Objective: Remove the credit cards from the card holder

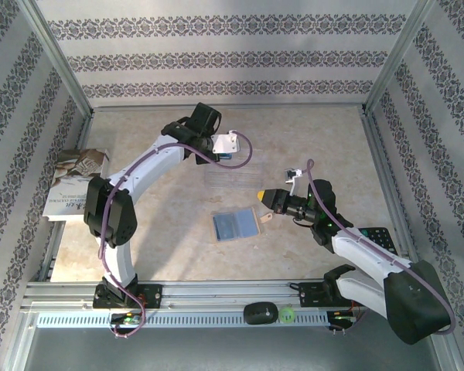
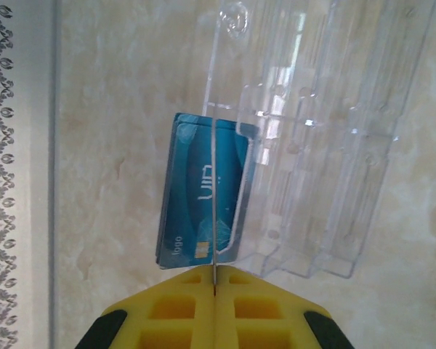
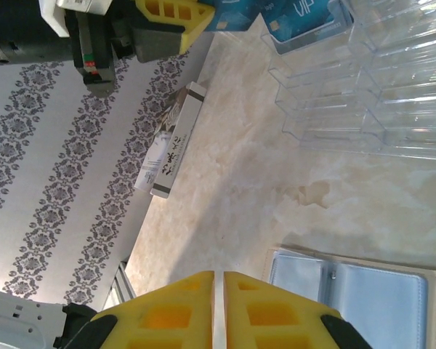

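We clamp the light, stiff, slick bright blue plastic credit card by its short edge in our left pincer over the clear plastic tray, right pincer slightly open, empty.

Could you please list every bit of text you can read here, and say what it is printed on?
"VIP": on the blue card.
"logo": small, near a corner of that same card.
Book: the spine carries print, but it is too blurred to read.
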